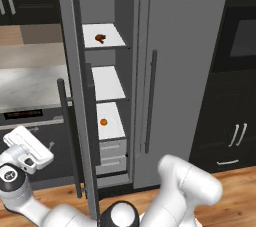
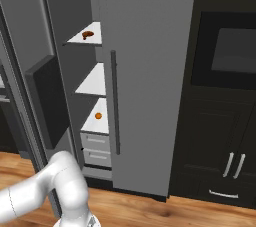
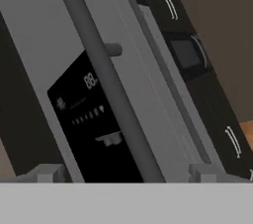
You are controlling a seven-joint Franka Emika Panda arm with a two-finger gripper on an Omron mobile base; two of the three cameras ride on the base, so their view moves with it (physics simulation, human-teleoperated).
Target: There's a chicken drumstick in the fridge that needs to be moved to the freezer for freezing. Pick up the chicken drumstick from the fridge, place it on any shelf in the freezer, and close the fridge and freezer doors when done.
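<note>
The chicken drumstick (image 1: 100,37) (image 2: 87,34) lies on the top white shelf (image 1: 114,35) (image 2: 95,33) of the freezer (image 1: 107,1) (image 2: 75,6). The freezer door (image 1: 74,71) (image 2: 30,71) stands wide open. The fridge door (image 1: 190,71) (image 2: 155,71) beside it is shut. My gripper (image 1: 46,155) (image 3: 127,174) hangs low on the left, facing the outer side of the freezer door. It is open. The door's bar handle (image 3: 106,90) runs up ahead of the fingertips (image 3: 47,173), beside the black dispenser panel (image 3: 86,119).
A small orange ball (image 1: 103,121) (image 2: 98,115) sits on the lowest freezer shelf, above two grey drawers (image 1: 112,156) (image 2: 96,148). A counter (image 1: 30,81) with an oven (image 1: 30,116) stands left. Dark cabinets with a wall oven (image 1: 242,38) (image 2: 230,51) stand right of the fridge.
</note>
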